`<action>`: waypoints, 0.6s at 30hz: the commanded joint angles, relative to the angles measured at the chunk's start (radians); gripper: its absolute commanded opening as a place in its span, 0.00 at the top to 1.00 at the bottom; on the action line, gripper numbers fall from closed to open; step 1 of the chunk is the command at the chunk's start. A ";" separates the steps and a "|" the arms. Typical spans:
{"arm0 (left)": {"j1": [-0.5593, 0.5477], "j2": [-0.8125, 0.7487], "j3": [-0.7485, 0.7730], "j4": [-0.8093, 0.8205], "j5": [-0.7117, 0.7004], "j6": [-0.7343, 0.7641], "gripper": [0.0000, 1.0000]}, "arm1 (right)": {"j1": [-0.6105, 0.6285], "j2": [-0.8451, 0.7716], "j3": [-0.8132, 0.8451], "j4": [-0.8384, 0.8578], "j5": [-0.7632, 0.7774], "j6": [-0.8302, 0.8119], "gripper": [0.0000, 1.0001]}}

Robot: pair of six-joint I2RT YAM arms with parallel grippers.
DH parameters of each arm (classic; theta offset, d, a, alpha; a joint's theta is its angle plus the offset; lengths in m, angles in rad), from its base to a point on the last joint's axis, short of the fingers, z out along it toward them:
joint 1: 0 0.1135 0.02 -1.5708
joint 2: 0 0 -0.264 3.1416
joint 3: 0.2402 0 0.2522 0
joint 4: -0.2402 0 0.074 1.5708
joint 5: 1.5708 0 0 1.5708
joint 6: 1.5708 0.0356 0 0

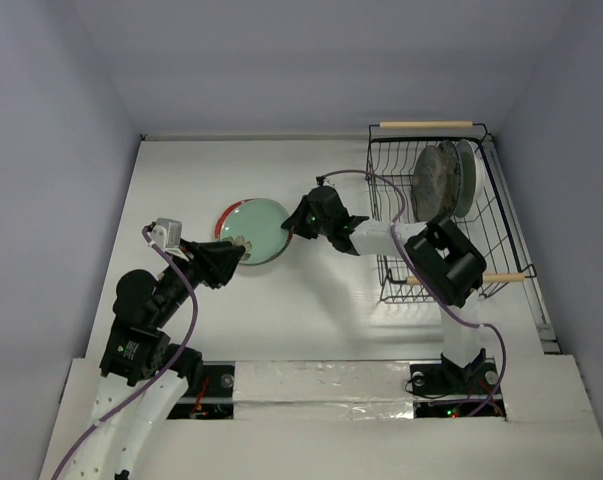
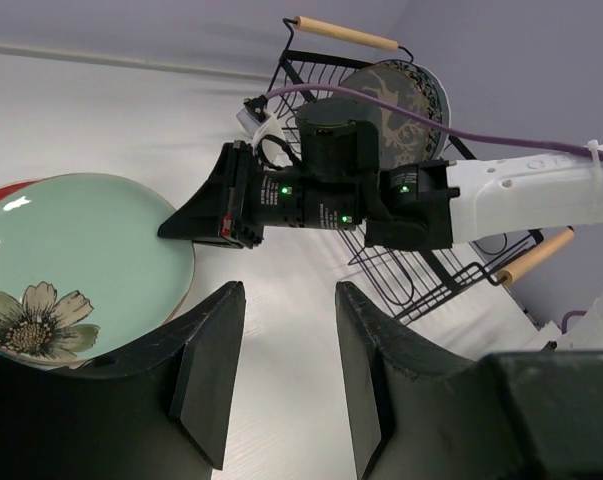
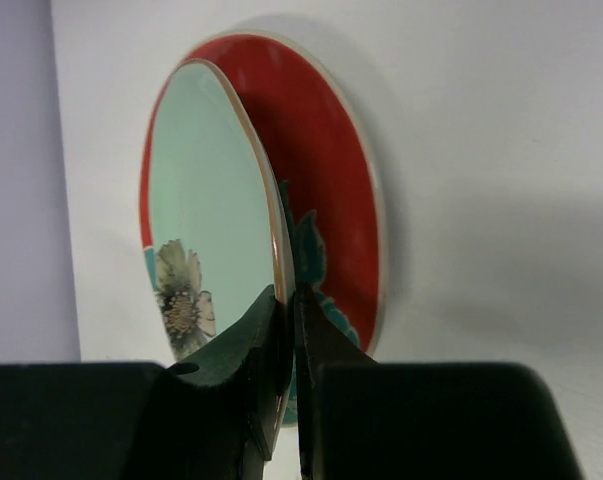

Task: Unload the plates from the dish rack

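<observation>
The pale green plate (image 1: 257,228) with a flower motif lies over the red plate (image 1: 224,220) at the table's middle left. My right gripper (image 1: 293,226) is shut on the green plate's right rim (image 3: 279,270), with the red plate (image 3: 331,180) just under it. My left gripper (image 1: 243,246) is open and empty, next to the green plate's near edge (image 2: 71,260). The black wire dish rack (image 1: 481,240) stands at the right and holds upright a grey-brown plate (image 1: 436,180) and paler plates (image 1: 466,175) behind it.
The rack's two wooden handles (image 1: 426,125) sit at its far and near ends. My right arm (image 2: 521,195) stretches from the rack side across to the plates. The grey walls close in the white table (image 1: 311,310) on three sides.
</observation>
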 commanded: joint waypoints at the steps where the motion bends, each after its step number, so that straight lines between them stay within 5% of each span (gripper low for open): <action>1: 0.007 0.000 -0.006 0.053 0.009 -0.003 0.61 | 0.019 -0.020 0.018 0.161 -0.030 0.048 0.88; 5: 0.007 -0.002 -0.006 0.053 0.008 -0.004 0.61 | 0.019 -0.003 0.043 0.114 -0.049 0.022 0.77; 9: 0.007 -0.008 -0.006 0.053 0.008 -0.004 0.61 | 0.028 -0.022 0.055 -0.010 -0.001 -0.027 0.45; 12: 0.007 -0.013 -0.006 0.055 0.009 -0.006 0.61 | 0.028 -0.049 0.055 -0.075 0.025 -0.073 0.30; 18: 0.007 -0.016 -0.007 0.056 0.011 -0.004 0.61 | 0.039 -0.114 0.109 -0.296 0.204 -0.201 0.14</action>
